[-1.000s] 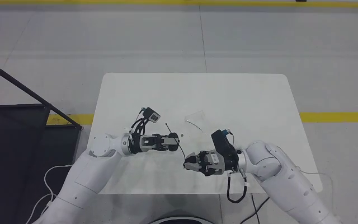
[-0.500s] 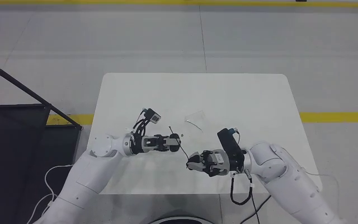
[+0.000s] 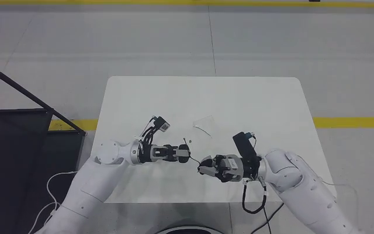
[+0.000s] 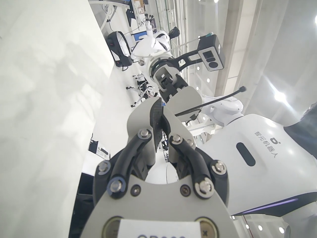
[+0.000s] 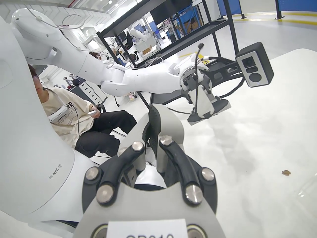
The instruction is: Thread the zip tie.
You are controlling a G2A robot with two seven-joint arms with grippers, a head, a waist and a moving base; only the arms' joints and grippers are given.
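Observation:
A thin black zip tie (image 3: 185, 144) hangs between my two grippers above the front middle of the white table (image 3: 263, 105). My left gripper (image 3: 187, 155) is shut on its strap a little below the head, which sticks up free. In the right wrist view the zip tie (image 5: 197, 75) stands upright in the left gripper (image 5: 206, 112). My right gripper (image 3: 203, 167) is close beside the left one, toward the table's front, and shut on the tie's tail end. In the left wrist view the zip tie (image 4: 223, 97) slants away behind my shut left gripper (image 4: 159, 111).
A small clear plastic scrap (image 3: 203, 125) lies on the table just beyond the grippers. A tiny brown speck (image 5: 286, 172) sits on the tabletop near it. The table's front edge runs close below both arms.
Both grippers have drifted only slightly to the right along the table front. The left gripper has come lower and closer to the right one, and the tie's head has moved with it.

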